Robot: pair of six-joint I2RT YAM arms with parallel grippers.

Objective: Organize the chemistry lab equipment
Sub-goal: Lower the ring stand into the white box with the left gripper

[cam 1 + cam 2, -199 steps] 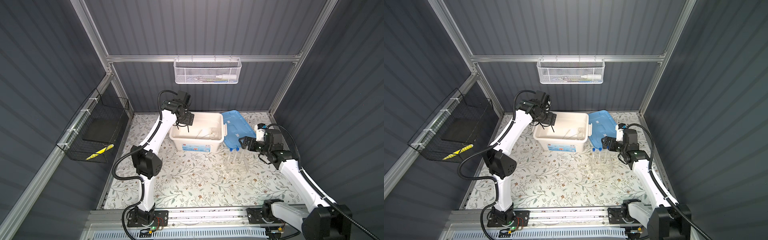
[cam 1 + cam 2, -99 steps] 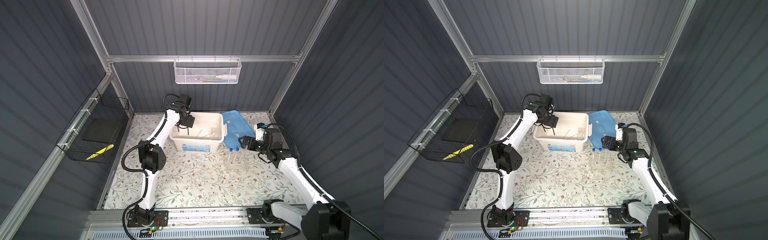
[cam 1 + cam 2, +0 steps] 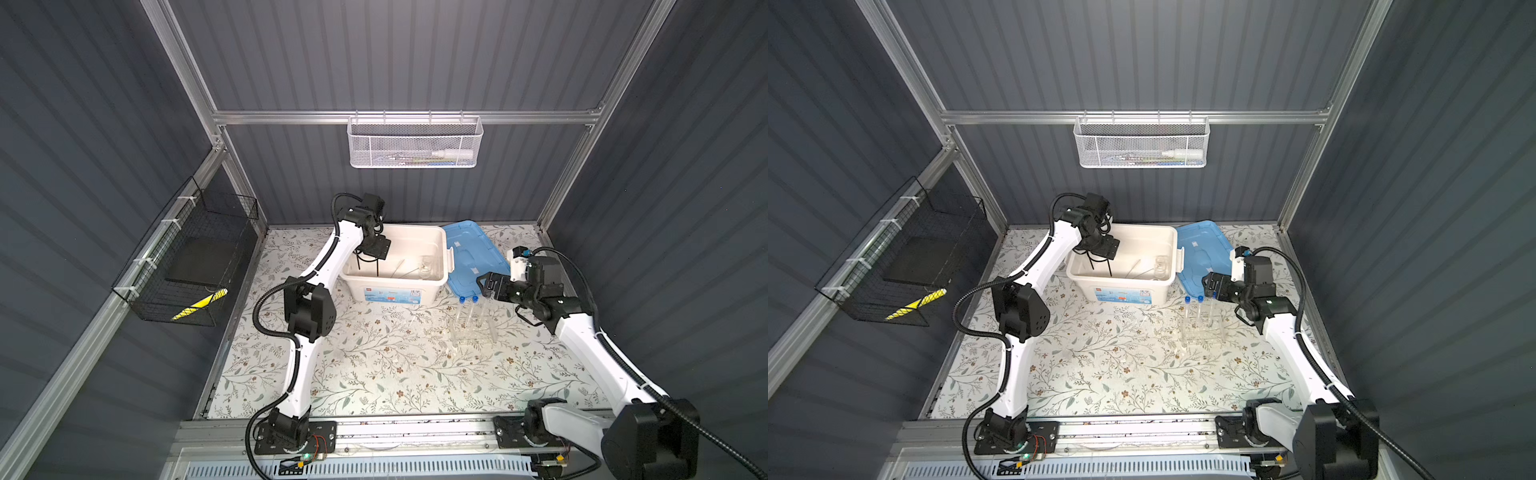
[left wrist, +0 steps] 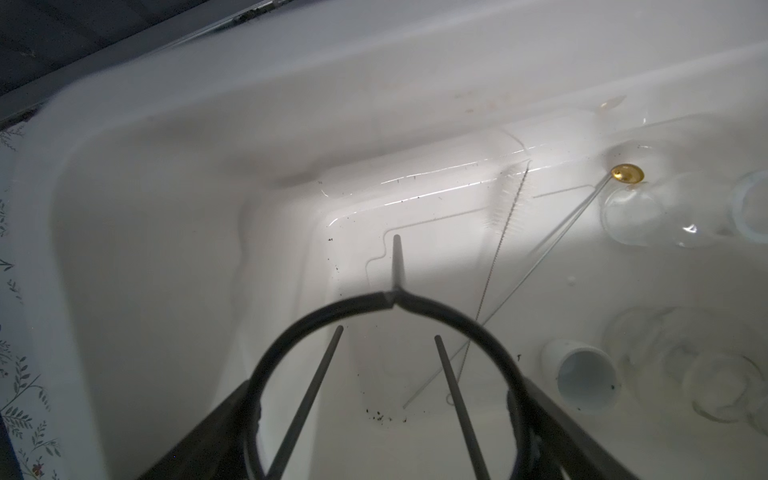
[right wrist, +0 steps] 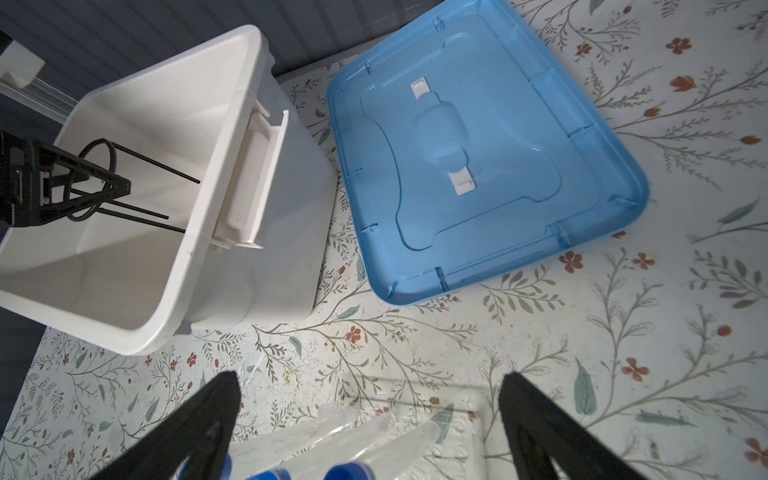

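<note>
Enclosed robot test cell, lab-type. Evidence: dark ribbed wall panels [image 3: 374, 54] on a bare aluminium frame [image 3: 407, 117]. Two white robot arms, left arm [image 3: 301, 365] and right arm [image 3: 590, 345], mounted on a slotted metal rail [image 3: 415, 432] at the front edge of the bench [image 3: 374, 374]. Bench under a floral cover. White mesh basket [image 3: 415, 145] and black wire basket [image 3: 187, 266] hung on the walls. Chemistry gear on hand: blue-capped test tubes [image 3: 462, 299] in a clear rack [image 3: 473, 332]. Ring tripod [image 4: 374, 301] and clear glassware [image 4: 648, 216] in a white plastic box [image 3: 432, 286], blue lid [image 3: 473, 257] beside it.
</note>
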